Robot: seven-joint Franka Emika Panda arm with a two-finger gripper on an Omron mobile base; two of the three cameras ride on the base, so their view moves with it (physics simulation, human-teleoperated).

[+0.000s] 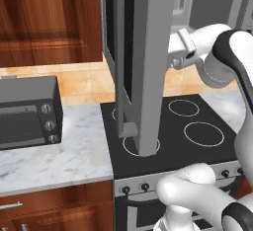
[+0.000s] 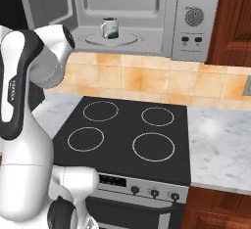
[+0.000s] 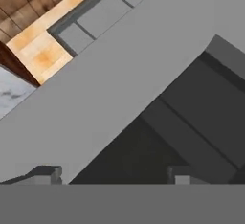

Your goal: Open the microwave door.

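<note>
The microwave [image 2: 196, 42] hangs above the stove, a grey box with its button panel on the right. The microwave door [image 1: 148, 62] stands swung wide open, its grey edge facing the left base view. From the right its inner face [image 2: 49, 0] shows at the cavity's left. My arm reaches up behind the door, its fingers hidden there in both base views. In the hand view my gripper [image 3: 115, 175] is open, fingertips [image 3: 48, 173] far apart, right up against the door's grey frame [image 3: 110, 84] and dark window [image 3: 201, 117]. Nothing is held.
A white mug [image 2: 110, 27] stands on the turntable inside the open cavity. Below is a black four-ring cooktop [image 2: 127, 130] with knobs along its front. A small dark grey toaster oven [image 1: 27, 114] sits on the marble counter [image 1: 74, 156] to the left.
</note>
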